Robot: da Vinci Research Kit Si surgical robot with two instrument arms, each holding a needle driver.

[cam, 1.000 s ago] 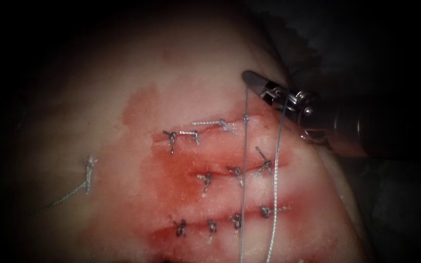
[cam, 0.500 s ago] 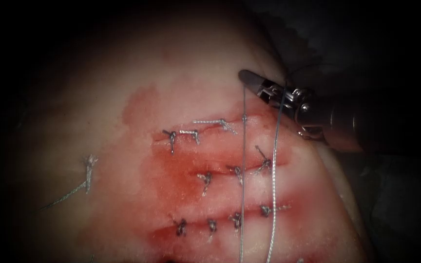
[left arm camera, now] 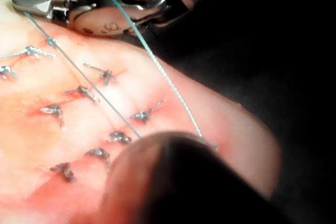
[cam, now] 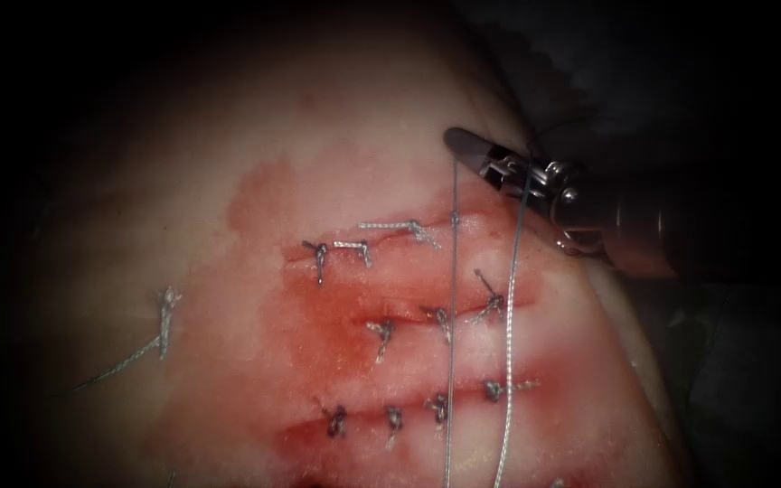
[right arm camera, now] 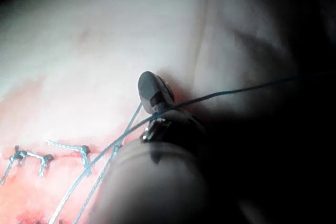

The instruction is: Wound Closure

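My right tool point(cam: 467, 149) comes in from the right above the top cut's right end, jaws shut on the thread point(cam: 452, 343). From the jaw tip one strand runs straight down through a small knot point(cam: 455, 218) at the top cut. A second strand point(cam: 510, 334) drapes over the tool's wrist and hangs down beside the first. The same tool point(left arm camera: 37, 2) and both strands appear in the left wrist view, where the strands end at the left arm's dark blurred shaft point(left arm camera: 178, 187). In the right wrist view the shut jaws point(right arm camera: 152, 95) hold thread point(right arm camera: 220, 94) over pale tissue.
The tissue point(cam: 336, 154) carries three roughly level cuts closed with several knotted stitches point(cam: 381, 333), wet with red fluid point(cam: 318, 316). A loose cut end of thread point(cam: 163, 316) lies on the tissue at the left. Dark cloth point(cam: 680, 81) lies beyond the tissue's right edge.
The right tool has shifted very slightly up and left while keeping its hold on the thread. The strands and the knot stay where they were.
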